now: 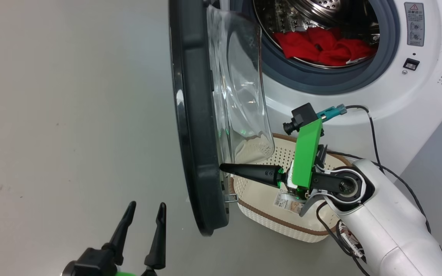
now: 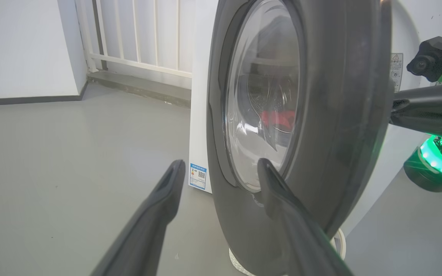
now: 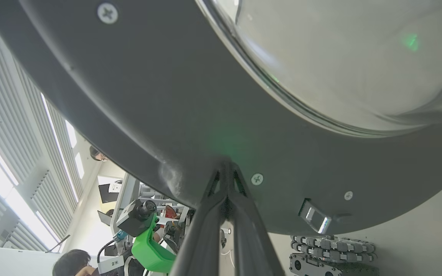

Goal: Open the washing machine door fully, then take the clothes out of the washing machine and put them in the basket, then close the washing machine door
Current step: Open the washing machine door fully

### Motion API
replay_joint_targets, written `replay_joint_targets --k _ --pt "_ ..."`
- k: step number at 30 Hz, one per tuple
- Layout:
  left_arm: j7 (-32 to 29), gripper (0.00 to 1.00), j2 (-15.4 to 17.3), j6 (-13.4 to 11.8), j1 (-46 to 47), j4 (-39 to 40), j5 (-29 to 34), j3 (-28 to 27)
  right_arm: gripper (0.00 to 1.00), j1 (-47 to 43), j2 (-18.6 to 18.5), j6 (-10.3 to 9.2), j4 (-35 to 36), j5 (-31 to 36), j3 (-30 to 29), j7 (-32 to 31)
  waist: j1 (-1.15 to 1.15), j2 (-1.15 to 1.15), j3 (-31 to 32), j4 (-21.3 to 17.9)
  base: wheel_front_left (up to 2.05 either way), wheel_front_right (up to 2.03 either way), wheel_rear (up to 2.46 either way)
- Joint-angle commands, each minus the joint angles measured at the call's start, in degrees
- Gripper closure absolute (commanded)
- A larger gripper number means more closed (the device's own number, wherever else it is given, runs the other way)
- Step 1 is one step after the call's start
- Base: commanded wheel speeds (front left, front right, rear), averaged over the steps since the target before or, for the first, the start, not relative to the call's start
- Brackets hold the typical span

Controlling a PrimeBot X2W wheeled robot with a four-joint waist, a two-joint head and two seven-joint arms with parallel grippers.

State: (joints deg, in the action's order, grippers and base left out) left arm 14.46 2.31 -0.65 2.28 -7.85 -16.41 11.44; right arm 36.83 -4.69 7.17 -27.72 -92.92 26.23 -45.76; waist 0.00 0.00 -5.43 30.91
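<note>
A: What's shown?

B: A round, black-ringed glass washing machine door (image 1: 194,115) stands partly open. The right end effector (image 1: 223,167), closed and empty, presses its inner rim. The left end effector (image 1: 147,204) hangs open outside it. Bright red clothes (image 1: 322,46) lie in the steel drum (image 1: 282,15), with a cream perforated basket (image 1: 267,220) below.

A: Risk?

B: The tips could skid off the smooth rim.

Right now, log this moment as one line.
step: open door | washing machine door: swung open | right pincer: shut, tip against door's inner ring | left pincer: open, holding nothing | clothes: in drum | basket: under door
</note>
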Motion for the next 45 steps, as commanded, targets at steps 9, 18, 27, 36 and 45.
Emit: replay_joint_targets --k 9,18,27,36,45 --pt "0.5 0.0 0.6 1.0 1.2 -0.3 1.1 -2.1 0.0 -2.9 -0.2 0.32 1.9 3.9 -2.0 7.1 0.0 0.0 1.0 -0.9 0.0 0.0 0.0" --pt "0.5 0.0 0.6 1.5 1.7 -1.0 1.3 -3.2 0.0 -9.1 -4.4 0.32 0.5 6.2 -3.6 14.1 0.0 0.0 1.3 -2.7 0.0 0.0 0.0" --pt "0.5 0.0 0.6 1.8 1.1 -1.1 1.5 -4.4 0.0 -16.5 -8.5 0.32 1.2 8.0 -2.2 19.5 0.0 0.0 1.5 -4.2 0.0 0.0 0.0" --pt "0.5 0.0 0.6 1.9 0.7 -1.2 1.6 -5.5 0.0 -18.8 -10.9 0.32 2.8 9.9 -2.1 27.7 0.0 0.0 1.6 -5.6 0.0 0.0 0.0" --pt "0.5 0.0 0.6 2.1 0.4 -1.6 1.6 -6.3 0.0 -20.2 -14.8 0.32 4.5 14.5 2.5 39.7 0.0 0.0 1.7 -6.4 0.0 0.0 0.0"
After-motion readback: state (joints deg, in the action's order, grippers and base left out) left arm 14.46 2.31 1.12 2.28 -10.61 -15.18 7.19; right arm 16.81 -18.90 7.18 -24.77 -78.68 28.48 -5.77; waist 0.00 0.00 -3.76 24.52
